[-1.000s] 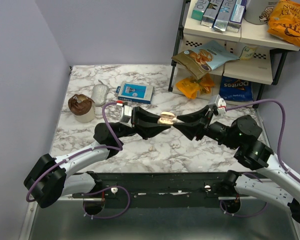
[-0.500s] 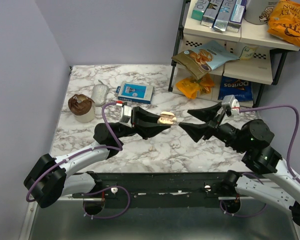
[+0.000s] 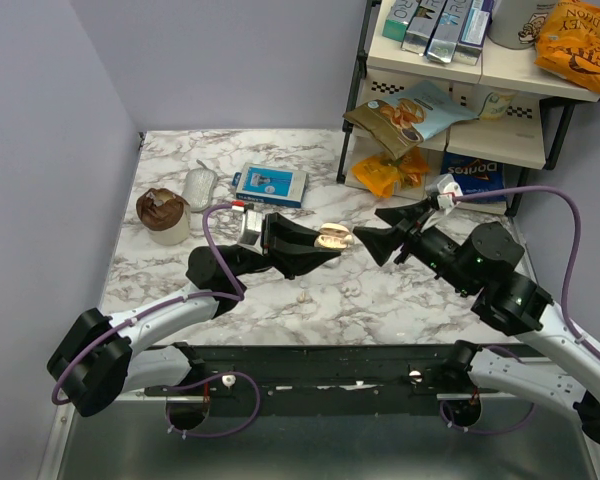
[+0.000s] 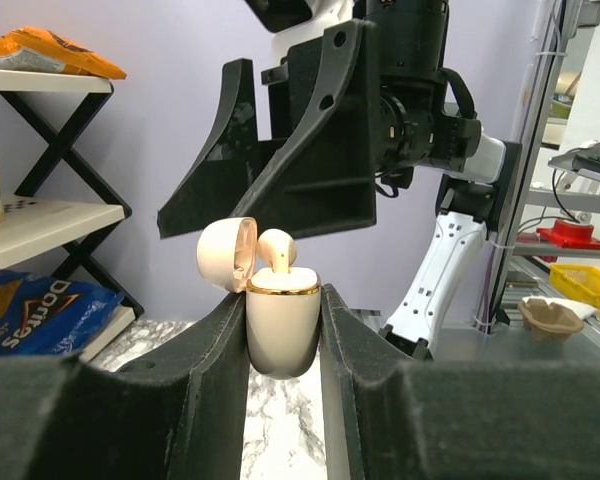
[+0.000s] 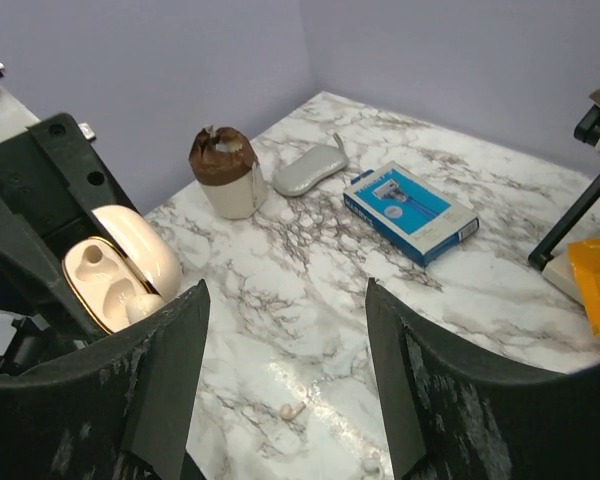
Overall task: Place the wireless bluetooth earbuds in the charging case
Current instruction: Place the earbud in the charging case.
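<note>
As the top view shows, my left gripper (image 3: 325, 243) is clamped on the case (image 3: 332, 237), raised over the table (image 3: 280, 150) so that the right gripper (image 3: 374, 228), fingers spread and empty, can reach it level from the opposite side. Left wrist: lid (image 4: 227, 255) open, one earbud (image 4: 276, 248) standing proud in its socket, which I judge not fully seated. Right wrist: a second earbud (image 5: 291, 410) lies loose on the table below.

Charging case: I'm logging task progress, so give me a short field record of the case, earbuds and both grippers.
charging case: upright, lid open, clamped in left gripper
seated earbud: one standing in the case
loose earbud: lying on marble table, apart from both grippers
right gripper: open, empty, facing the case
left gripper: shut on the case
</note>
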Controlling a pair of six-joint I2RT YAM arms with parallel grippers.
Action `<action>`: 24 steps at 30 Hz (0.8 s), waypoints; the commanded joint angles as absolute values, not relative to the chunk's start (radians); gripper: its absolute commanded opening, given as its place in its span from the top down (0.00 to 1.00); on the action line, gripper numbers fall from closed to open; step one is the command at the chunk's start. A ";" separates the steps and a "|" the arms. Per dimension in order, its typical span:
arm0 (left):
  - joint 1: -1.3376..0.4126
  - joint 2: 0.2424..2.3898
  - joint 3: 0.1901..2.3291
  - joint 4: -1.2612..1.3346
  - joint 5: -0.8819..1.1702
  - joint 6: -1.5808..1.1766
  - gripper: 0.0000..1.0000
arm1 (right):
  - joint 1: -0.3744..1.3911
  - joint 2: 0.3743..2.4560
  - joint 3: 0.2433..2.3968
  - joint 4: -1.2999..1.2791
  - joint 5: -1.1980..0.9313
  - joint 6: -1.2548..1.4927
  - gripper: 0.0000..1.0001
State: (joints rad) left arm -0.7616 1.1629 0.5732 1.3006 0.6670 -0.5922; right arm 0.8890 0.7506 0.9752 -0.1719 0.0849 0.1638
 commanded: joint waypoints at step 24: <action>-0.769 1.157 0.558 1.687 0.655 -0.572 1.00 | 0.894 0.744 0.985 -0.224 -0.061 0.198 0.29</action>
State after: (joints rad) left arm -0.7635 1.1606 0.5640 1.3033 0.6662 -0.5911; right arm 0.8890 0.7456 0.9752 -0.2001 -0.0051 0.1841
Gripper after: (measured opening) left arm 0.363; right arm 0.713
